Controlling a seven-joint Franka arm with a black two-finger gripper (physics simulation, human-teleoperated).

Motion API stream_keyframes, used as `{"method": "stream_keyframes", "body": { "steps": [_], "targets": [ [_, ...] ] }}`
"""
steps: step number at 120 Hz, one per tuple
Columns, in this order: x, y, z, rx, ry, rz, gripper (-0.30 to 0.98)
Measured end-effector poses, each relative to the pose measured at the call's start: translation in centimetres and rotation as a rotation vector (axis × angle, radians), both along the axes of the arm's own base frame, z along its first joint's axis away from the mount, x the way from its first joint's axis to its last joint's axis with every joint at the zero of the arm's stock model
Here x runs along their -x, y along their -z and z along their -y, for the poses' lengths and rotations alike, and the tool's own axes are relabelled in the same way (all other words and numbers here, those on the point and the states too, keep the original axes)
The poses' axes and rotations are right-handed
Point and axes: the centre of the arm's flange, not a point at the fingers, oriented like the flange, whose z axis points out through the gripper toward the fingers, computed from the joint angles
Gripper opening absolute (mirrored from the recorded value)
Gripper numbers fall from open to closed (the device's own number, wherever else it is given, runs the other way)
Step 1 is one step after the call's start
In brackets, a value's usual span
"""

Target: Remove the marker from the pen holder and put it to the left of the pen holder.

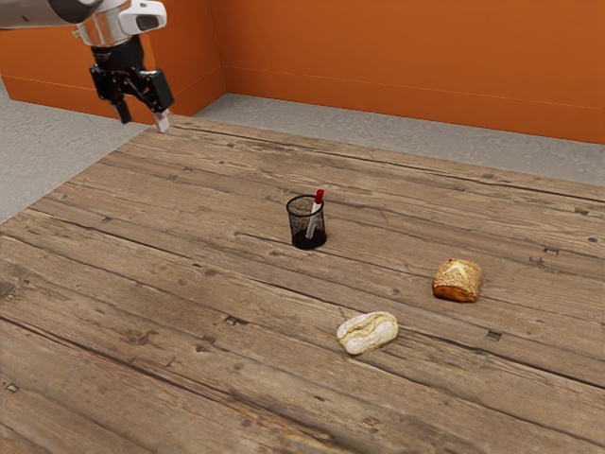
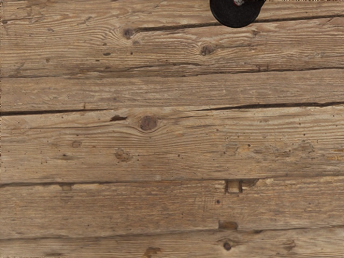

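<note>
My gripper [image 1: 144, 123] is raised at the exterior view's upper left, above the table's far corner, its two fingers spread apart with nothing between them. Well away from it, a black mesh pen holder [image 1: 307, 223] stands upright on the table. The marker [image 1: 315, 214] leans inside the holder, its red cap poking above the rim and its white body visible through the mesh. In the wrist view, the pen holder [image 2: 235, 13] is partly cut off at the edge, with its round black base in sight.
On the wooden table [image 1: 189, 284], a pale bread roll [image 1: 368, 333] lies nearer the exterior camera than the holder. A browner loaf [image 1: 458, 281] sits toward the exterior view's right. Orange walls [image 1: 378, 66] stand beyond the table.
</note>
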Motion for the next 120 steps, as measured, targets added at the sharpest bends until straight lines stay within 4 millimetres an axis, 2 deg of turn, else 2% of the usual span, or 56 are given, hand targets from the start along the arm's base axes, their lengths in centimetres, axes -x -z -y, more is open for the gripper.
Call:
{"method": "stream_keyframes", "body": {
  "steps": [25,35,42,46,52,59,65,73,80,85,96,107,120],
  "targets": [
    [-0.1,0.2,-0.4,0.022,-0.01,0.002,0.66],
    [0.1,0.0,-1.8,0.055,-0.037,0.018,0.66],
    [-1.2,-1.6,0.1,0.05,-0.014,0.072,0.67],
    [-2.5,-1.4,1.8,0.044,0.007,0.098,0.67],
    [-5.1,0.7,4.6,0.032,0.03,0.116,0.66],
    [-8.8,5.4,7.9,0.016,0.049,0.135,0.66],
    [-11.2,8.4,9.9,0.004,0.054,0.183,0.66],
    [-13.8,11.7,11.7,-0.02,0.055,0.25,0.66],
    [-15.7,15.3,15.2,-0.111,0.111,0.303,0.66],
    [-16.7,17.3,16.9,-0.171,0.145,0.346,0.66],
    [-19.0,20.5,18.9,-0.264,0.191,0.44,0.66],
    [-20.8,23.1,19.5,-0.328,0.207,0.516,0.66],
    [-21.7,26.3,20.0,-0.384,0.219,0.557,0.66]
  ]
}}
